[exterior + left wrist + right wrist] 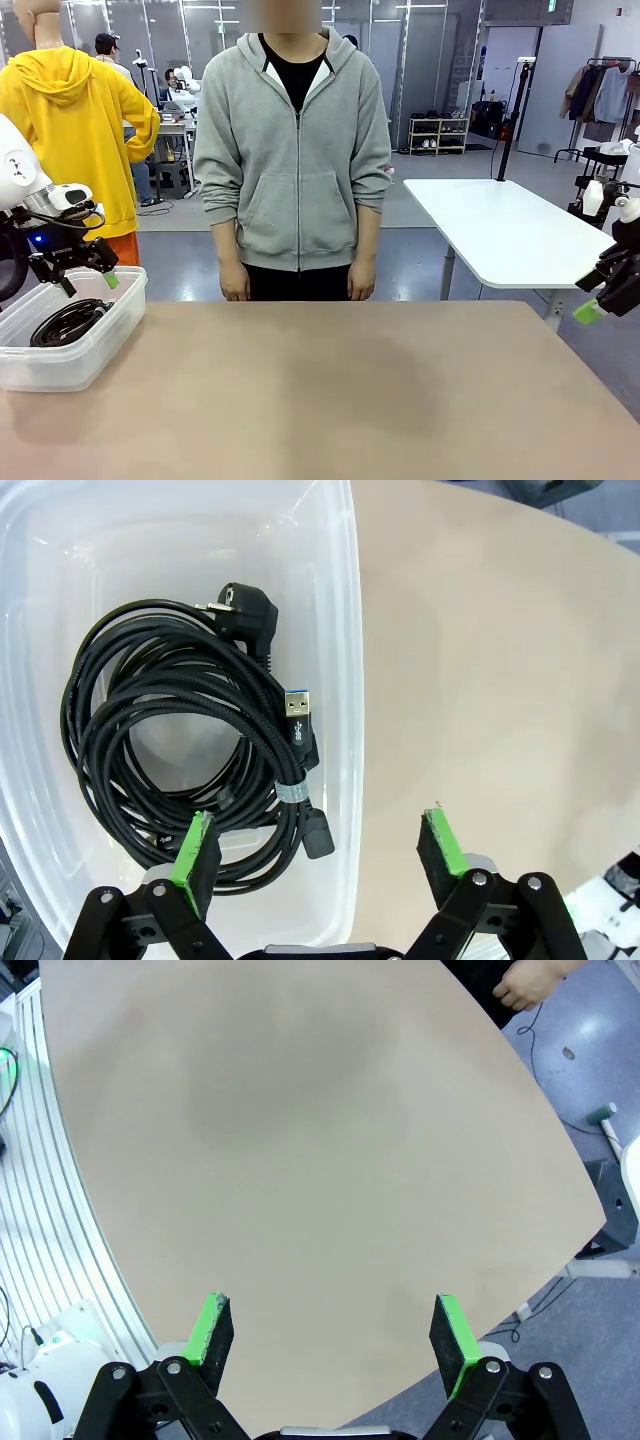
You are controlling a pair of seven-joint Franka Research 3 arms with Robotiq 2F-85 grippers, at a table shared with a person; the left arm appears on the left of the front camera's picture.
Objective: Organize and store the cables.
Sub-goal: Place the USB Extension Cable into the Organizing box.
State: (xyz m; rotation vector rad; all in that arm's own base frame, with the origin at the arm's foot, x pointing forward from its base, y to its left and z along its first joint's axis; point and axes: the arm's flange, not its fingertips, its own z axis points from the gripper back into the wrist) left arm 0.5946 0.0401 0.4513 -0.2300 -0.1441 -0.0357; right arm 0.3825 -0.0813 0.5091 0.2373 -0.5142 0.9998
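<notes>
From the front, the left end effector (88, 272) hangs open and empty above a clear plastic bin (70, 365) at the table's (330, 390) left edge, coiled black cables (68, 322) inside; a person (295, 150) stands opposite. The left wrist view looks down on those cables (190, 750) in the bin (340, 660). The right wrist view has the right end effector (335, 1335) spread wide, empty, above bare table (300, 1140).

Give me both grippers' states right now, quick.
Left gripper: open, empty, above the bin holding the cables.
Right gripper: open, empty, over the table.
</notes>
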